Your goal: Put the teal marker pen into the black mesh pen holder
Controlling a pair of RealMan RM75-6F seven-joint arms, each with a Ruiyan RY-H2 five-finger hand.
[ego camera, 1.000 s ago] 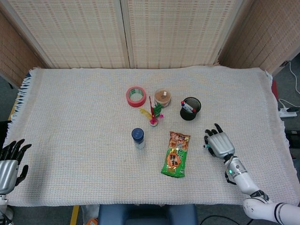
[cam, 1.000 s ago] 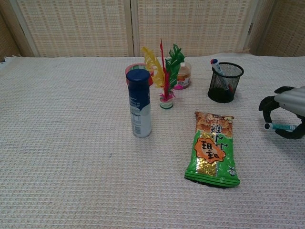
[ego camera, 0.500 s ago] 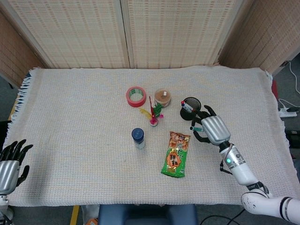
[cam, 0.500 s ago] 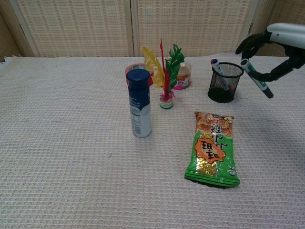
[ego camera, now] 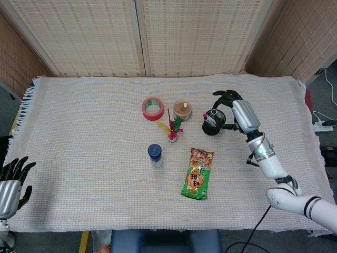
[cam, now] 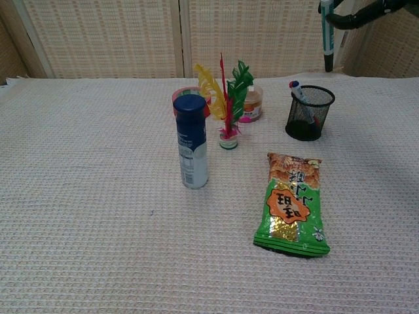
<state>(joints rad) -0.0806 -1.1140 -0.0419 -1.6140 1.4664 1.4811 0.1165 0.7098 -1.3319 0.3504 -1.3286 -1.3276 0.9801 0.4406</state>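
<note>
The right hand (ego camera: 238, 112) was raised over the far right part of the table (ego camera: 79, 132), its fingers (cam: 366, 12) pinching the teal marker (cam: 327, 36). In the chest view the marker hung nearly upright, tip down, above the mesh holder (cam: 309, 112) and clear of its rim. The holder stood upright on the cloth and already contained another pen (cam: 300, 97) leaning against its wall. From the head view the hand lay just right of and partly over the holder (ego camera: 213, 122).

The left hand (ego camera: 11, 182) was held raised at the near left edge, fingers spread, holding nothing.

Also on the table: a red tape roll (ego camera: 152, 108), a small round jar (ego camera: 182, 109), a feathered shuttlecock (cam: 224, 101), a blue-capped bottle (cam: 193, 140) standing upright, and a green snack packet (cam: 291, 204) lying flat in front of the holder, well apart from it.
</note>
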